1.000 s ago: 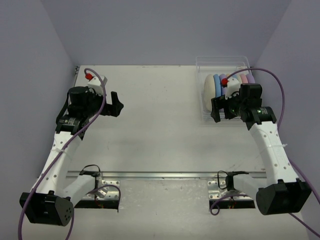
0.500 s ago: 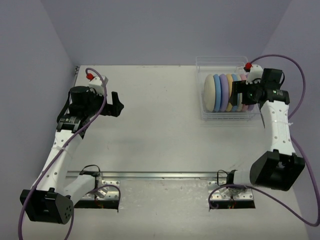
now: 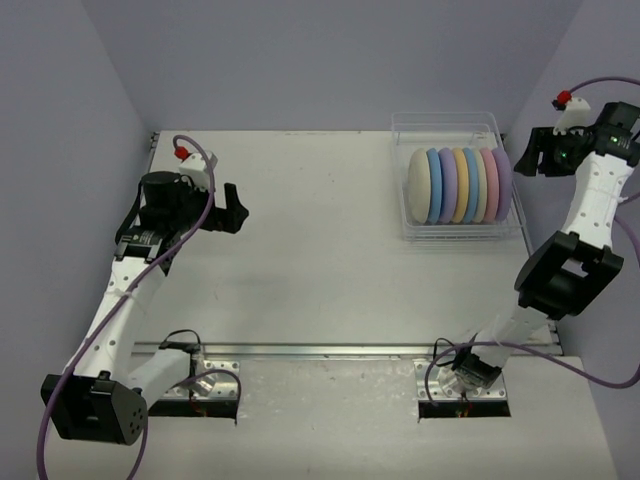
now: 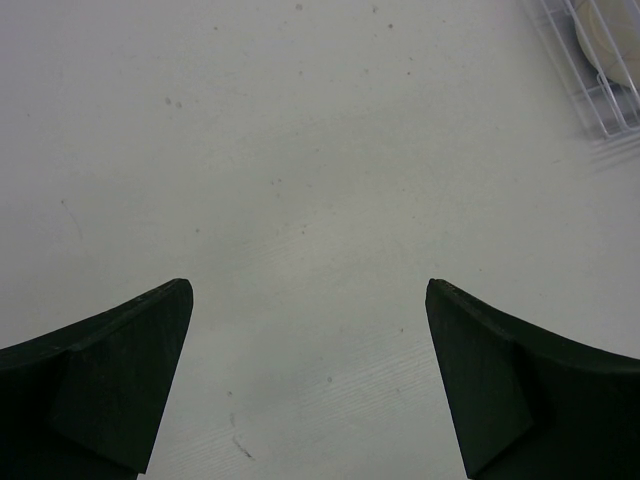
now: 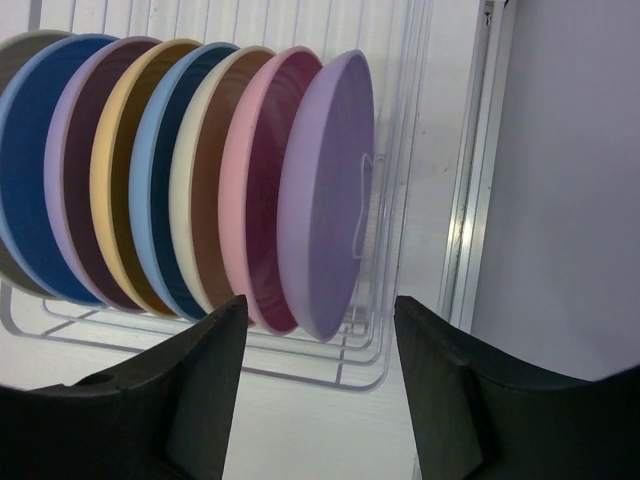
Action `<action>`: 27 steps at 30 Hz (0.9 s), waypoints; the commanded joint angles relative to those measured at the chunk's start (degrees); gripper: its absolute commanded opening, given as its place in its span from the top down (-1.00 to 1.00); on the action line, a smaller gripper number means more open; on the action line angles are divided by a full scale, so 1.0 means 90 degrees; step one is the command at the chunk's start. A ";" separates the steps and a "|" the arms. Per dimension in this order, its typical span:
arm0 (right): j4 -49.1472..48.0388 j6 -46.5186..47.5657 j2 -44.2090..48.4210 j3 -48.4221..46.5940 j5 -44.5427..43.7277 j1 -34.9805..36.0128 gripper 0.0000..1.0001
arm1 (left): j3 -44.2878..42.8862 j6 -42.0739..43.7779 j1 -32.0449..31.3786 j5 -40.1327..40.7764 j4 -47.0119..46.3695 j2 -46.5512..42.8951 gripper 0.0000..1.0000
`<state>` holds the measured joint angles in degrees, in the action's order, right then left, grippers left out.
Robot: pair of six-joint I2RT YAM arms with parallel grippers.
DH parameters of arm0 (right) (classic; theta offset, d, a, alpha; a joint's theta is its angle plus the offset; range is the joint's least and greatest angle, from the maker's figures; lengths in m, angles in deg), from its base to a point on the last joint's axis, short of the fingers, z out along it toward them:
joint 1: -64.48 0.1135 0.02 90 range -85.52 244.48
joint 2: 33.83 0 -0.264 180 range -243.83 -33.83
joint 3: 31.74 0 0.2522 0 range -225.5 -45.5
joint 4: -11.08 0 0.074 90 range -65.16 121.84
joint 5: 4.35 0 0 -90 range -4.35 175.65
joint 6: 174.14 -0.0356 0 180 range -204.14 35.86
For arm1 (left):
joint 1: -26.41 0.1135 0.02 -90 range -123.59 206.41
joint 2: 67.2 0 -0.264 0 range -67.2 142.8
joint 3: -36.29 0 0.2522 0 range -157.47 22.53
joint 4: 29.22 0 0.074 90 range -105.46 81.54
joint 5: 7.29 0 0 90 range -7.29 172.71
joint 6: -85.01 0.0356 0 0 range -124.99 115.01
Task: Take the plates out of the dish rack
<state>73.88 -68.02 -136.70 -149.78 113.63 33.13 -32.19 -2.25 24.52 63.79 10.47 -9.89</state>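
Risk: right fingers [image 5: 215,345] spread wide and empty, lined up on the end of a closely packed row.
Lavender plate [image 5: 325,190] stands on edge just above the gap between them, centre of the wrist view. Pink plate [image 5: 250,200] is just beside it on the left, dish rack [image 5: 395,60] wall just right. A finger could wedge the neighbour or snag the wall and drag the rack. Left fingers [image 4: 160,320] open too, over the table [image 4: 300,150], well apart.

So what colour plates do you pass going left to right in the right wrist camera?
greyish plate → blue plate → lavender plate → yellow plate → light blue plate → cream plate → pink plate → front lavender plate → the clear wall of the dish rack.
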 commanded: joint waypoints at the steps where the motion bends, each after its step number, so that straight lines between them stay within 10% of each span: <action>1: 0.0389 0.0557 -0.0437 -0.0760 0.0519 -0.0087 -0.16 | -0.0176 0.0008 0.0044 -0.0147 -0.0261 0.0029 -1.00; 27: 0.1467 0.1591 -0.1896 -0.1609 0.1278 -0.0051 0.24 | -0.0141 0.0017 0.0044 -0.0163 -0.0341 0.0216 -1.00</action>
<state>85.68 -55.03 -151.96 -162.55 122.57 32.66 -32.19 -2.25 24.52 63.09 10.14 -7.93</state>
